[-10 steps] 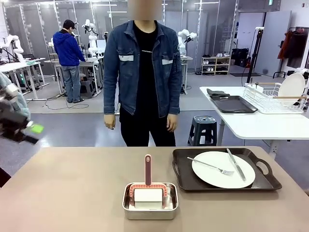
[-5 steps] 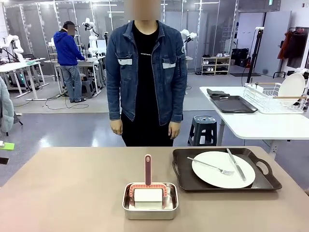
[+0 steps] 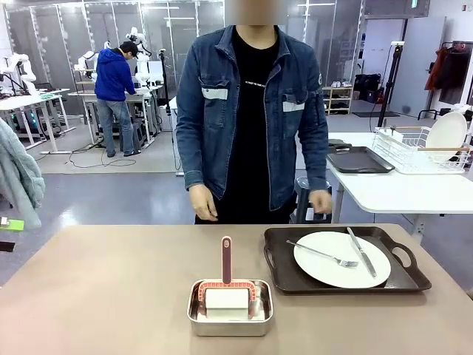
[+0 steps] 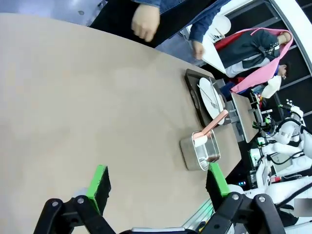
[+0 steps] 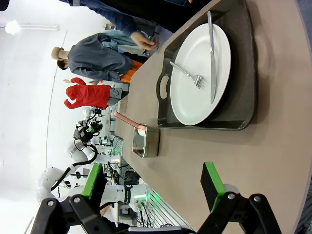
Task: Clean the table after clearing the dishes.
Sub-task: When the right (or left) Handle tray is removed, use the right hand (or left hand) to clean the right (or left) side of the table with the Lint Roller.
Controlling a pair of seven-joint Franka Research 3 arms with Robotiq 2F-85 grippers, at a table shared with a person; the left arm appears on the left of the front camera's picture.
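On our worktop (image 3: 111, 288) the pan (image 3: 230, 323), brush (image 3: 226, 260) in it, sits before us; the tray (image 3: 279, 272) lies right of it, carrying plate (image 3: 325, 271), fork (image 3: 325, 254) and knife (image 3: 362, 253).

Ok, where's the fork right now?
In the front view the fork lies on the white plate, left of the knife, on the dark tray, right side of the table.

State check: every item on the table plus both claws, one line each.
left claw: open, empty
right claw: open, empty
tray: flat on the table, carrying the plate
plate: on the tray, not yet cleared
fork: lying across the plate
knife: lying across the plate
steel pan: on the table, holding the scrubber
scrubber: in the pan, pink handle upright
table: not yet wiped
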